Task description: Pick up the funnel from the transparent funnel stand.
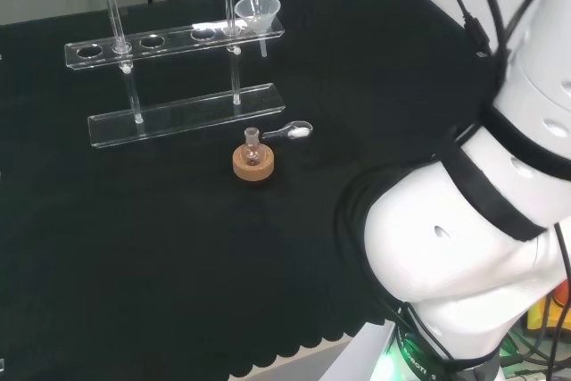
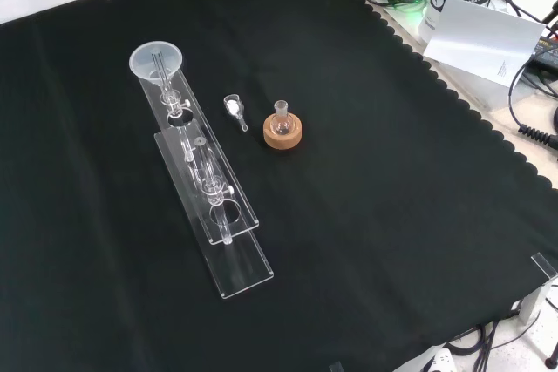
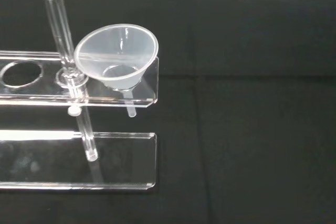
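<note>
A black cloth (image 1: 178, 265) covered the bench. The clear plastic cone-shaped funnel (image 3: 116, 57) sat in the end hole of the see-through plastic funnel stand (image 3: 31, 85), untouched. I could not tell the state of the robot hand; reaching for the funnel seemed next.

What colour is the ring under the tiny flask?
Light brown cork ring under the flask, clearest in the front view.

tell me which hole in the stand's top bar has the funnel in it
The end hole, rightmost in the head view, holds the funnel. The stand has its other holes open, with nothing sitting in them.
</note>
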